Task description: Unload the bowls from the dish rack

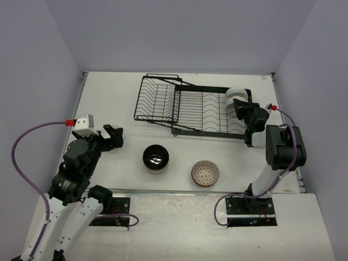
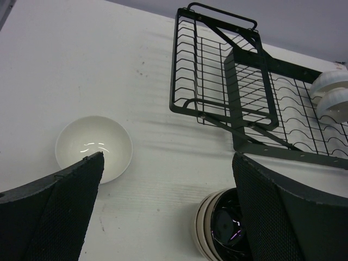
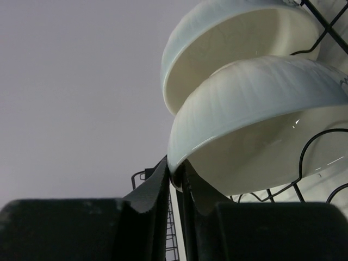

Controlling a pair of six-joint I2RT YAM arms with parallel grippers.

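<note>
The right pincer (image 3: pixel 175 176) pinches the thin rim of the nearer white bowl (image 3: pixel 255 103), which stands on edge before a second white bowl (image 3: pixel 228 38) at the right end of the dish rack (image 1: pixel 206 134). I think glazed ceramic is stiff, slippery and breakable, so the rim gives the best hold. The left pincer (image 2: pixel 167 163) hangs spread. Only its camera shows a loose white bowl (image 2: pixel 93 147) on the counter (image 2: pixel 81 65).
</note>
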